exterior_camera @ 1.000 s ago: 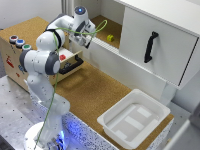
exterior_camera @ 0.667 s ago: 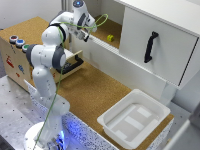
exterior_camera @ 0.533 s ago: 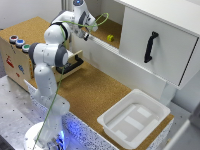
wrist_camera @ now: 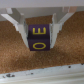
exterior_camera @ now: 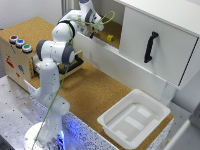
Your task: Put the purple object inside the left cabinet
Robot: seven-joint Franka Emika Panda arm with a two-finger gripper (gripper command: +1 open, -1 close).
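The purple object (wrist_camera: 40,38) is a small dark purple block with yellow markings, and my gripper (wrist_camera: 39,41) is shut on it, one white finger on each side. Beneath it the wrist view shows brown cork floor (wrist_camera: 17,59) with a white edge close by. In the exterior view my gripper (exterior_camera: 95,31) reaches over the white front wall of the left cabinet (exterior_camera: 120,65) into its open compartment. The block itself is too small to make out there. The cabinet's white door (exterior_camera: 167,35) carries a black handle (exterior_camera: 150,47).
A small yellow-green piece (exterior_camera: 109,38) lies on the cabinet floor just beyond the gripper. A wooden box with coloured round buttons (exterior_camera: 17,50) stands at the exterior view's left. A white tray (exterior_camera: 132,117) sits on the cork table near the front right.
The arm has carried the gripper and block a little farther toward the cabinet opening, to the exterior view's right. The grip has not changed.
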